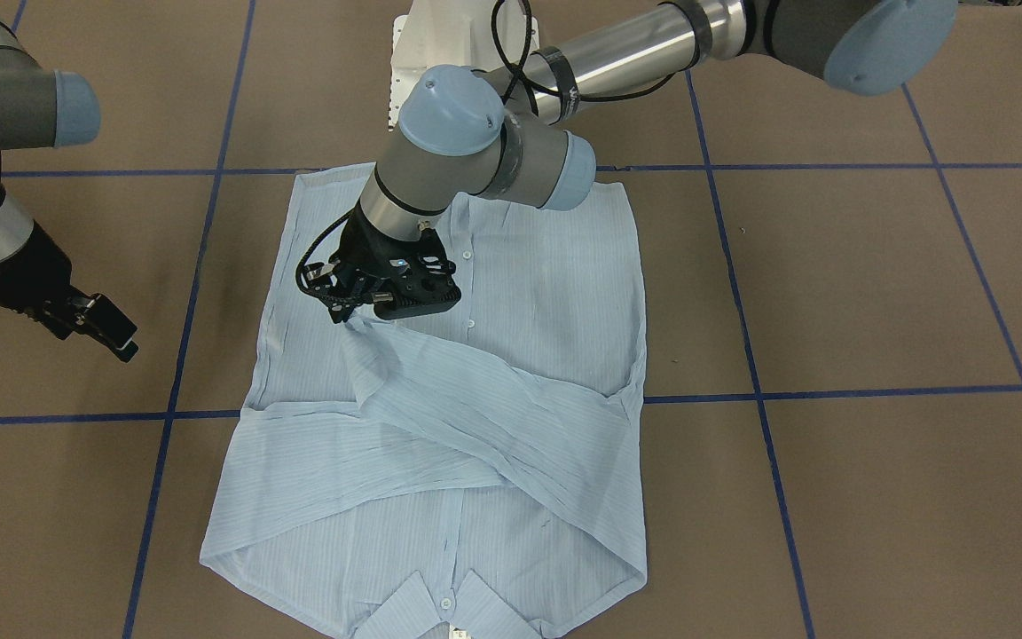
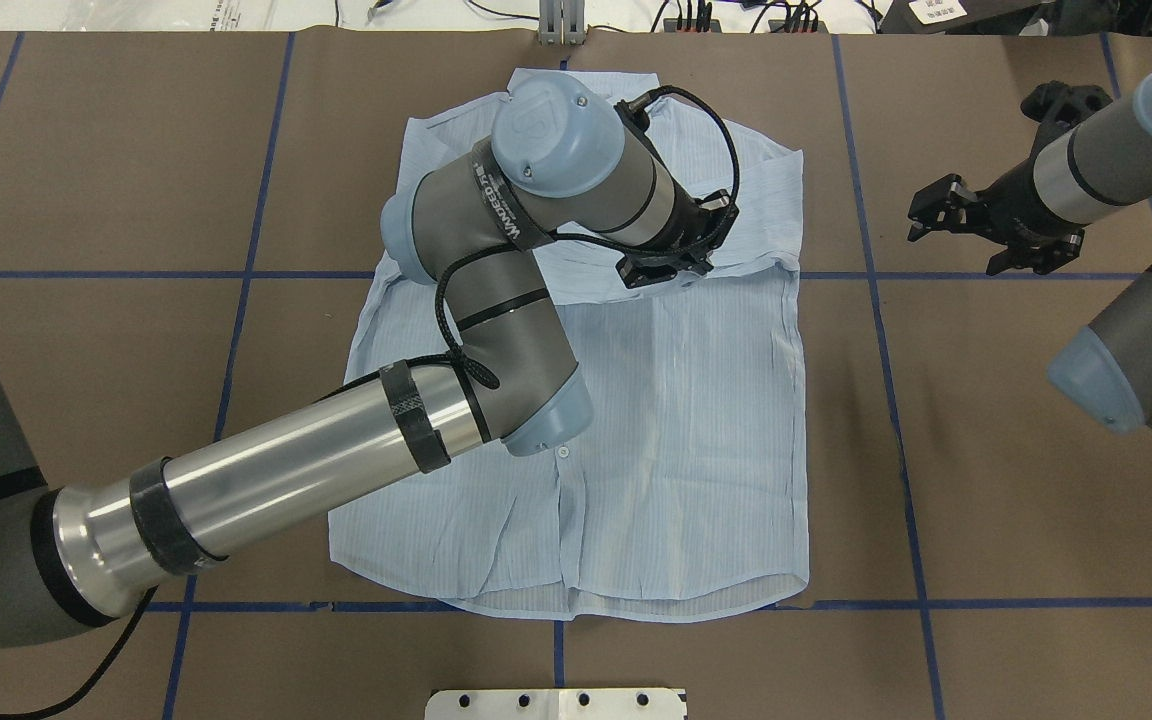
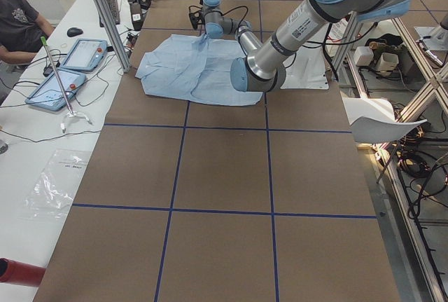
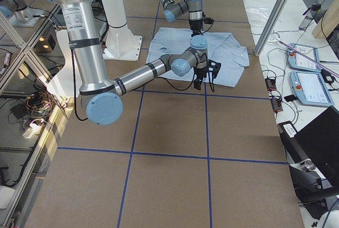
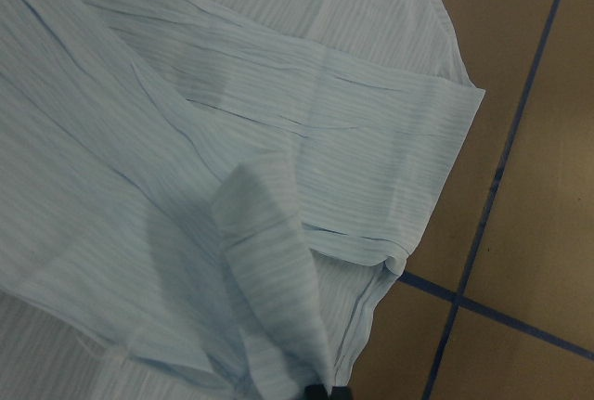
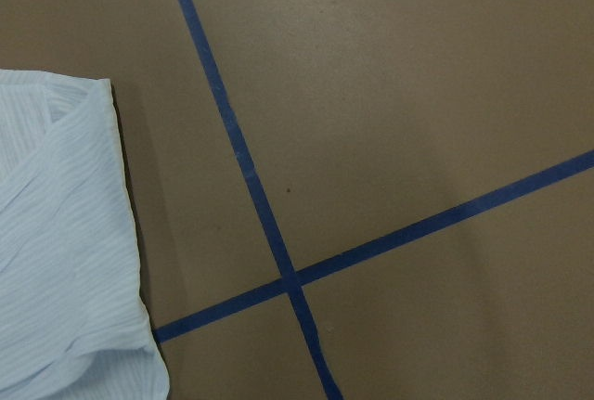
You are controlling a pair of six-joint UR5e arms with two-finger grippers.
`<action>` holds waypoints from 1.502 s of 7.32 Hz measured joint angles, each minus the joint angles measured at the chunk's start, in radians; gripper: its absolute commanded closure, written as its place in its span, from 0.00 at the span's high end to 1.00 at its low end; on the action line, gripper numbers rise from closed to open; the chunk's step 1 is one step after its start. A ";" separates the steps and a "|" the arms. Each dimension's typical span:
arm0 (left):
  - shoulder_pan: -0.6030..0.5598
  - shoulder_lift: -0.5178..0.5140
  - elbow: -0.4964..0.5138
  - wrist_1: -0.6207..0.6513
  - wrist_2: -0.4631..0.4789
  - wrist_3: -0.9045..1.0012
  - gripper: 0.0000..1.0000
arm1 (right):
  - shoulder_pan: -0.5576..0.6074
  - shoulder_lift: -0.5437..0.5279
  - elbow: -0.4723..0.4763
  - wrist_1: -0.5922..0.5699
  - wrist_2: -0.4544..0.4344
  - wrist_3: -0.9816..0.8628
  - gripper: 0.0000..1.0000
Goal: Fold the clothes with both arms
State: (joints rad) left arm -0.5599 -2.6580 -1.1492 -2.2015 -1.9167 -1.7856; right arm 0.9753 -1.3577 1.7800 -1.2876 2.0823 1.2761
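Pale blue, finely striped shirt [image 5: 139, 187] cloth fills the left and middle, creased in long folds. A folded band of it ends squarely near the right, on the brown table [image 5: 538, 261]. One strip rises towards the camera, shadowing the cloth below, and narrows into the dark tips of the left gripper [image 5: 325, 393] at the bottom edge. Blue tape lines [image 5: 501, 173] cross on the table.
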 measured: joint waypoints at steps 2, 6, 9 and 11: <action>0.010 -0.007 0.003 -0.001 0.013 0.006 0.86 | -0.002 -0.002 0.002 0.002 -0.003 0.004 1.00; 0.011 0.046 -0.153 0.080 0.022 0.019 0.83 | -0.080 -0.053 0.091 0.009 0.000 0.087 1.00; -0.020 0.334 -0.568 0.254 0.025 0.209 0.82 | -0.357 -0.114 0.264 0.006 -0.127 0.427 0.98; -0.064 0.430 -0.684 0.285 0.025 0.295 0.82 | -0.591 -0.125 0.325 -0.002 -0.337 0.704 0.98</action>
State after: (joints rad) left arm -0.6237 -2.2279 -1.8328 -1.9160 -1.8915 -1.4909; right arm 0.3848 -1.4827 2.1054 -1.2899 1.7451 1.9798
